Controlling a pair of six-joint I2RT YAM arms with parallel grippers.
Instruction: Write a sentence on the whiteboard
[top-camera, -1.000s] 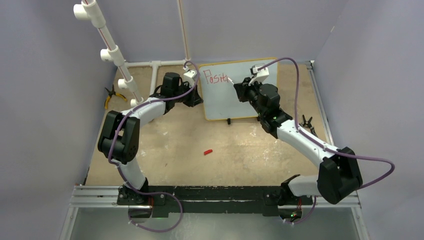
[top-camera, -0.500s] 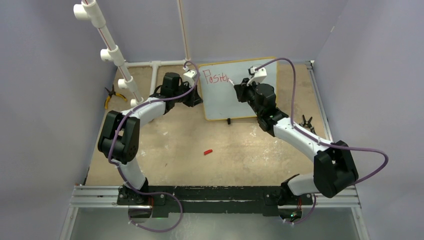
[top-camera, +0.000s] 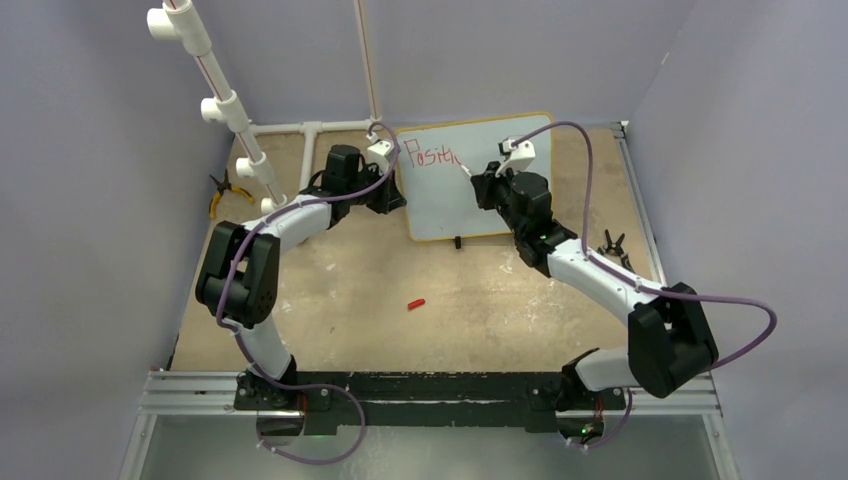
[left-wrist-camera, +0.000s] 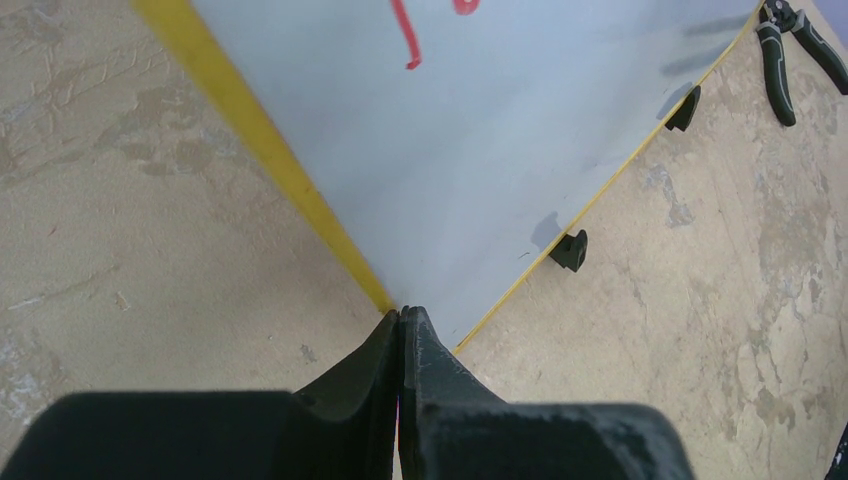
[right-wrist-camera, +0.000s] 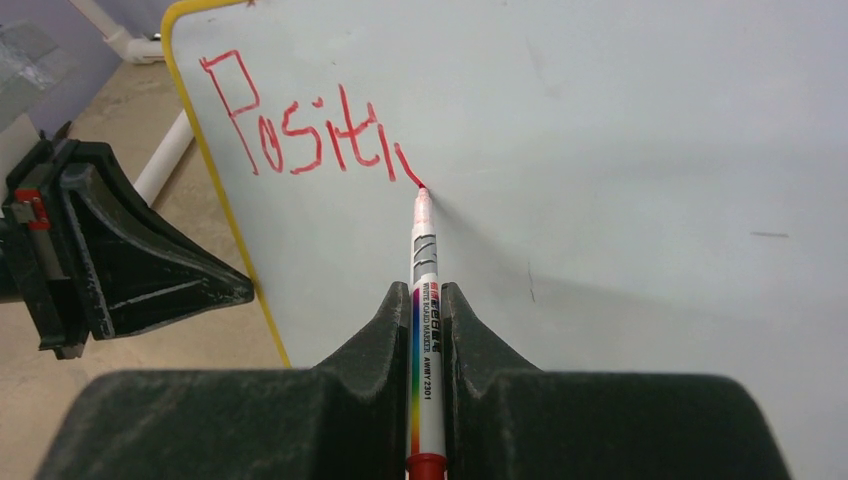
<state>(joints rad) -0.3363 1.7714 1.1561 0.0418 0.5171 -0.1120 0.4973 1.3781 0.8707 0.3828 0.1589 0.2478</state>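
The whiteboard (top-camera: 455, 205) (left-wrist-camera: 500, 130) (right-wrist-camera: 620, 150) lies at the back of the table, white with a yellow frame. The sentence (top-camera: 432, 157) (right-wrist-camera: 300, 135) is red handwriting at its upper left, reading "Positi" plus one slanted stroke. My right gripper (top-camera: 482, 178) (right-wrist-camera: 428, 290) is shut on a whiteboard marker (right-wrist-camera: 424, 255), and the marker's red tip touches the board at the end of that stroke. My left gripper (top-camera: 393, 196) (left-wrist-camera: 400, 316) is shut, with its tips at the board's left edge. The bottoms of two red letters show in the left wrist view.
A red marker cap (top-camera: 416, 303) lies on the table in front of the board. Yellow-handled pliers (top-camera: 218, 192) lie at the far left, black pliers (top-camera: 610, 243) (left-wrist-camera: 790, 50) right of the board. A white pipe frame (top-camera: 225, 100) stands at the back left.
The right gripper has shifted slightly right and down along the board, and the marker has drawn a new slanted stroke after "Positi". The left arm has not moved.
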